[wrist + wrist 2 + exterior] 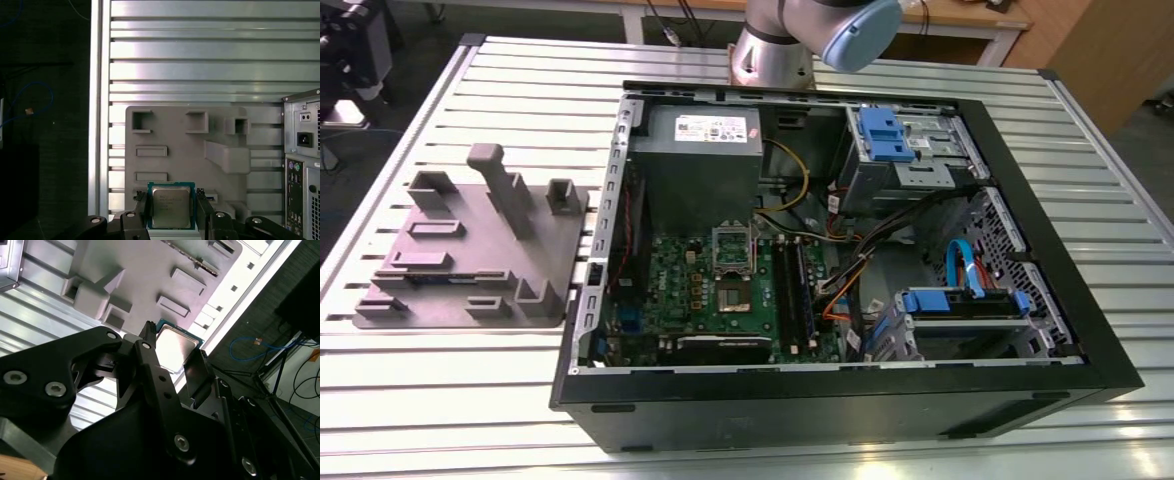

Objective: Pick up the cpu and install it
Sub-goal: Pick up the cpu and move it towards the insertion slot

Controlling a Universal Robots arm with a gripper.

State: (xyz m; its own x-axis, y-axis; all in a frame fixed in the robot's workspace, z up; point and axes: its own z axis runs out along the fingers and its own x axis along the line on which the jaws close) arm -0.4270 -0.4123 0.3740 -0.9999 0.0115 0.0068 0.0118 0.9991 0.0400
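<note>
Hand closed on the cpu, pinching two opposite edges. The chip is held well above the grey fixture tray on the slatted surface. Risk, as I judge it: the thin-edge grip could slip or tilt, so the chip meets the motherboard socket skewed and damages its contacts.

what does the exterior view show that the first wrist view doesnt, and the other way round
Exterior view: the green motherboard, its socket and the power supply. First wrist view: the cpu clamped in the gripper. Both: the grey parts tray, the slatted table and the computer case.
</note>
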